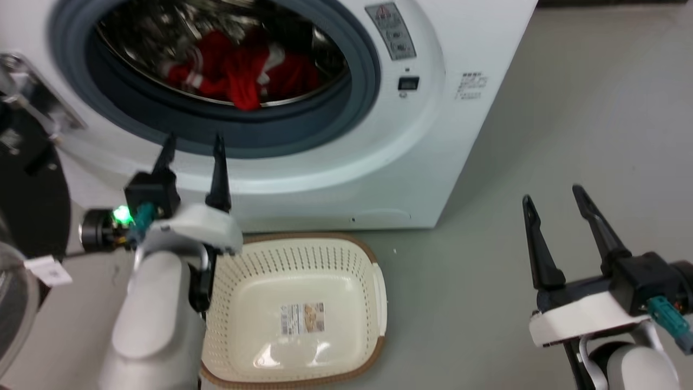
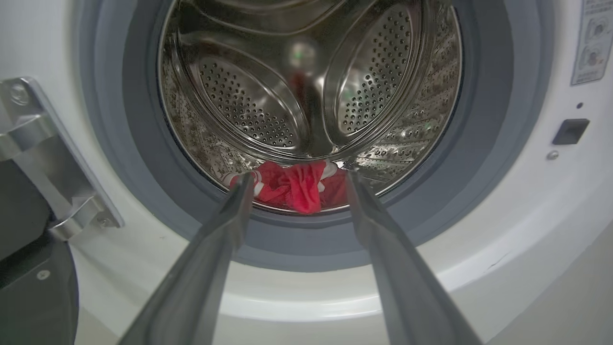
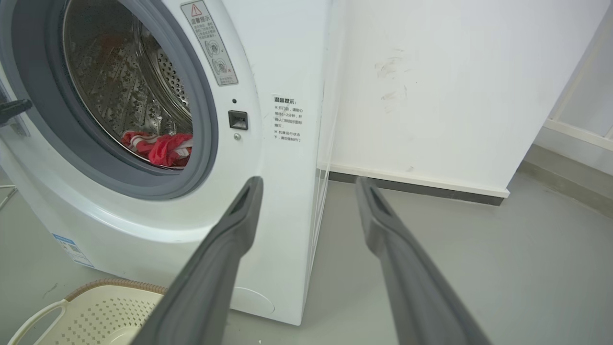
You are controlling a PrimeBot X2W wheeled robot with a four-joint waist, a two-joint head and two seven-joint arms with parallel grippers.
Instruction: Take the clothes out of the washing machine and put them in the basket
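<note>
clothes (image 1: 238,76) in washing machine (image 1: 379,162) | gasket (image 1: 243,135) before left jaws | basket (image 1: 303,259) below

My left claw (image 1: 193,142) pointed forward, spread open; my right claw (image 1: 552,196) hung well off to its right, also spread open.

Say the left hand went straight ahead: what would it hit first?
Probably the red clothes at the front of the drum, if the left hand clears the grey seal; depth is unclear.
</note>
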